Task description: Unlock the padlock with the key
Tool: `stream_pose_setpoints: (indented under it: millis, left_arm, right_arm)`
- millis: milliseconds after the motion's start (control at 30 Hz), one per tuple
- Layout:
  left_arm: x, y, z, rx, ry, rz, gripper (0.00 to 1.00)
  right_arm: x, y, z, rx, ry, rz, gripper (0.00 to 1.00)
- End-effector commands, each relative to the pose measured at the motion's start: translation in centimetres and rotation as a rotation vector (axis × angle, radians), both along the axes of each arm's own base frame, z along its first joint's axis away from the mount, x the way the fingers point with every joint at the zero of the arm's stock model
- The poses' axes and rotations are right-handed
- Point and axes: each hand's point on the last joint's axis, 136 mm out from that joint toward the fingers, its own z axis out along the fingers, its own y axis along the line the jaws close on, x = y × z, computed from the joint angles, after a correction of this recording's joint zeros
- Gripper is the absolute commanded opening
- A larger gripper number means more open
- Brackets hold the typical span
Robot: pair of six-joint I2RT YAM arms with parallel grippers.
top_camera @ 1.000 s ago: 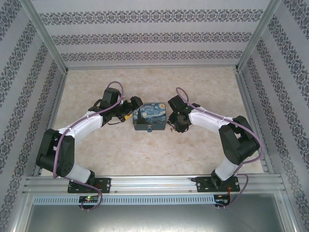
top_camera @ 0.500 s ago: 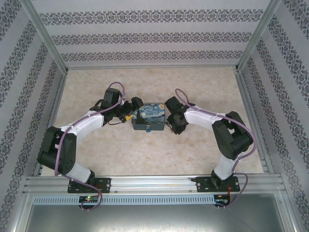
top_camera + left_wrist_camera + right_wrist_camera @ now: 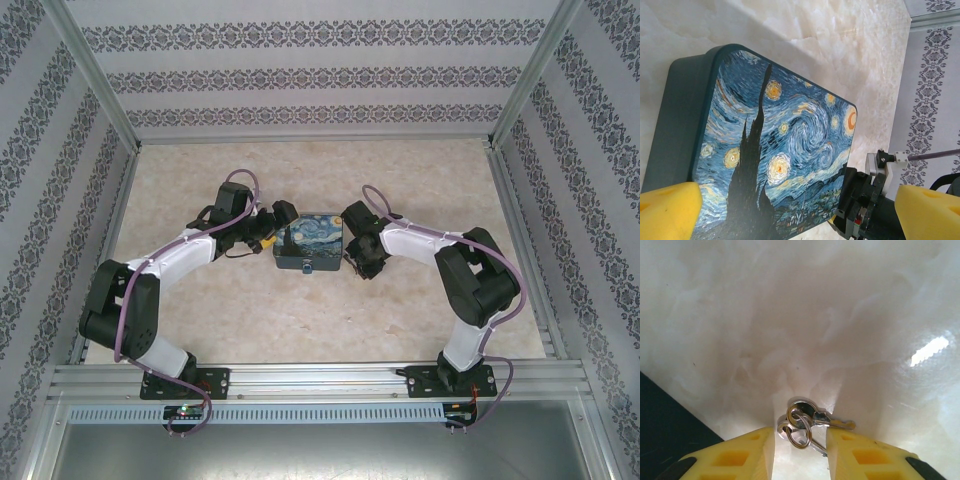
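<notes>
The left arm point(image 3: 180, 250) and the right arm point(image 3: 430, 245) reach forward with elbows out and bend inward toward each other. The left tool point(image 3: 270, 236) points to the right, its yellow pads point(image 3: 667, 210) spread wide. The right tool point(image 3: 363, 262) tips steeply downward, its yellow fingers point(image 3: 735, 457) parted with a clear gap.
</notes>
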Motion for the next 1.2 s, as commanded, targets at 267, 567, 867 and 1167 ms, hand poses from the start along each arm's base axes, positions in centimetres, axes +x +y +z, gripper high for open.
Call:
stream_pose_setpoints:
  millis: [267,567,867,1167]
  left_arm:
    - [0.1,-1.1,-0.7,-0.019,0.013,-0.038,0.99]
    - [-0.1,-0.9,-0.6,-0.011,0.014,-0.042,0.99]
    - [-0.5,-0.5,-0.9,0.001,0.021,-0.035,0.99]
    - [-1.2,0.3,-1.7,0.033,0.023,-0.012,0.99]
  right_arm:
    - [0.6,-1.5,-1.4,-0.057,0.05,-0.024,0.32]
    - [1.0,-1.2,-2.5,-0.048,0.09,0.002,0.22]
    - [0.7,-1.3,-2.7,-0.036,0.076,0.024,0.05]
    - [0.3,-1.2,-0.9,0.007,-0.012,0.081,0.0]
